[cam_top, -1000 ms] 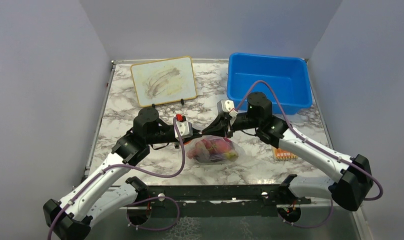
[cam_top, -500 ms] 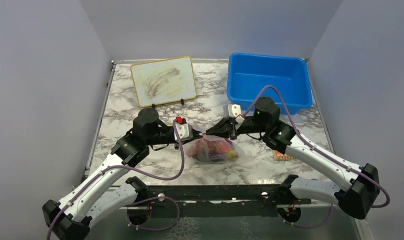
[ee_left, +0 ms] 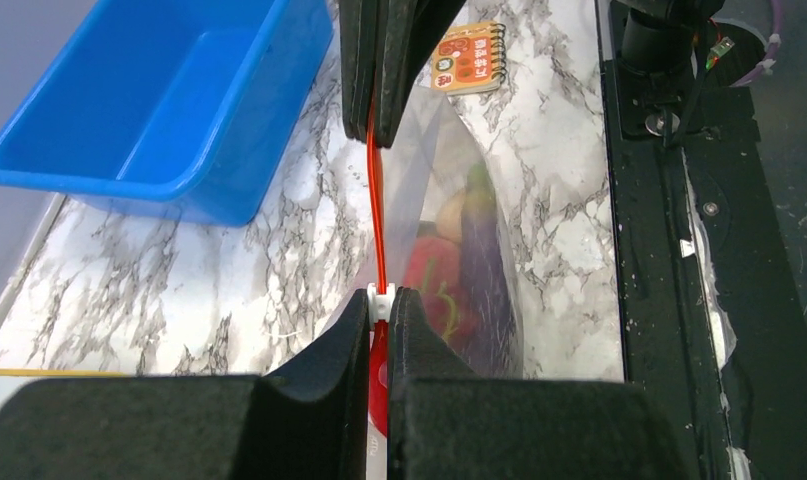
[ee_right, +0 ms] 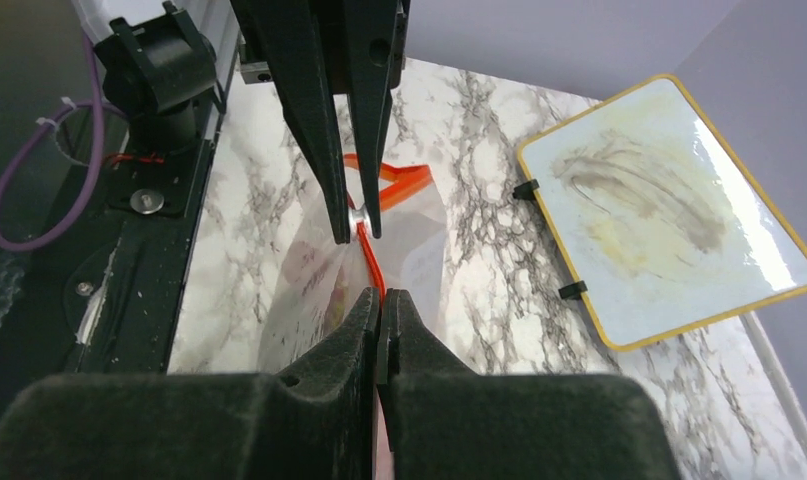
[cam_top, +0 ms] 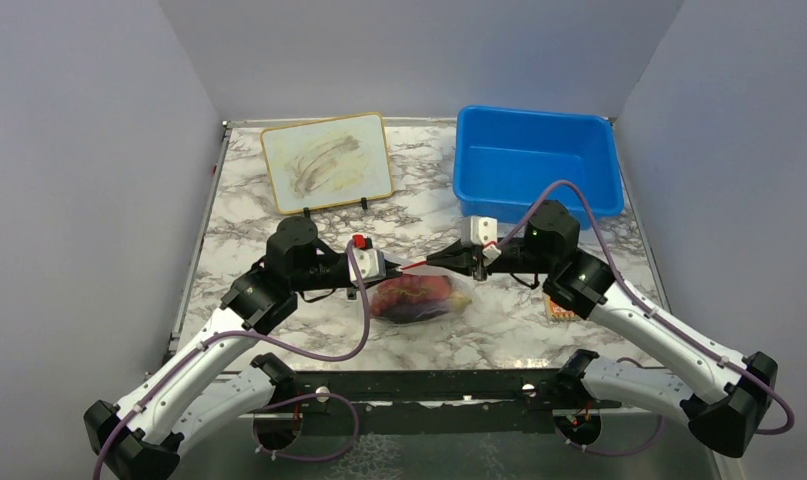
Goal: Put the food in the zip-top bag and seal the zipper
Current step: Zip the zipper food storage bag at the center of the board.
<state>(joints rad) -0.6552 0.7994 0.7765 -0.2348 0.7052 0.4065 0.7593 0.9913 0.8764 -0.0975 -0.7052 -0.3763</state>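
The clear zip-top bag (cam_top: pixel 416 298) hangs between my two grippers, low over the table, with the food (cam_top: pixel 411 293) inside. A purple eggplant (ee_left: pixel 481 255) and a red piece (ee_left: pixel 431 285) show through the plastic. The orange-red zipper (ee_left: pixel 378 205) runs taut from one gripper to the other. My left gripper (ee_left: pixel 381 297) is shut on the zipper's white slider (ee_left: pixel 380 293). My right gripper (ee_right: pixel 380 300) is shut on the zipper (ee_right: pixel 367 258) at the bag's other end. In the top view the left gripper (cam_top: pixel 392 268) and right gripper (cam_top: pixel 465 262) face each other.
A blue bin (cam_top: pixel 535 160) stands at the back right, just behind the right arm. A framed whiteboard (cam_top: pixel 326 160) lies at the back left. A small orange card (cam_top: pixel 562 310) lies under the right arm, by the table's right side.
My right gripper has moved to the right, away from the left one, drawing the zipper out longer and tighter. The bag has shifted a little with it. The left arm has stayed put.
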